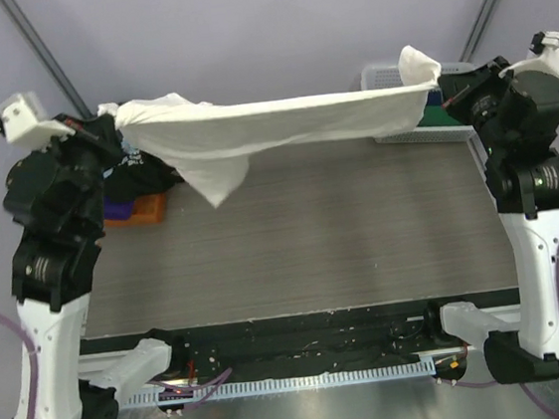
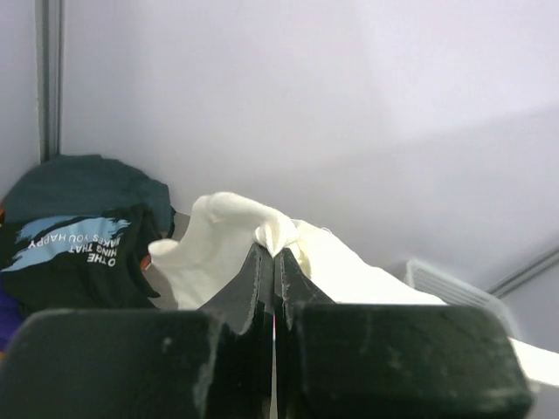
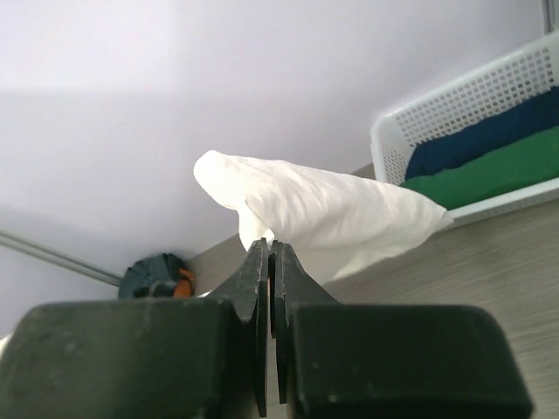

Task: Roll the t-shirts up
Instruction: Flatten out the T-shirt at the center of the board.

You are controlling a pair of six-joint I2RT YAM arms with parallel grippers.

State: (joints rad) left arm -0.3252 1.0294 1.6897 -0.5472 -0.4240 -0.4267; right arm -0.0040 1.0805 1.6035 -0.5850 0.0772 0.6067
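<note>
A cream-white t-shirt [image 1: 281, 124] hangs stretched in a band above the far side of the table, with one flap [image 1: 212, 182] drooping at its left. My left gripper [image 1: 110, 122] is shut on its left end and my right gripper [image 1: 439, 91] on its right end. In the left wrist view the shut gripper [image 2: 273, 253] pinches a bunched fold of the white cloth [image 2: 227, 227]. The right wrist view has my gripper [image 3: 269, 247] shut on the cloth [image 3: 323, 209] too. Behind the left end lies a black t-shirt with pale-blue print [image 2: 74, 244].
A pile of dark t-shirts [image 1: 141, 174] lies on an orange tray [image 1: 140, 212] at the far left. At the far right, a white lattice basket [image 3: 454, 100] holds a navy t-shirt [image 3: 489, 135] and a green one [image 3: 489, 175]. The wood-grain table [image 1: 312, 236] spreads below.
</note>
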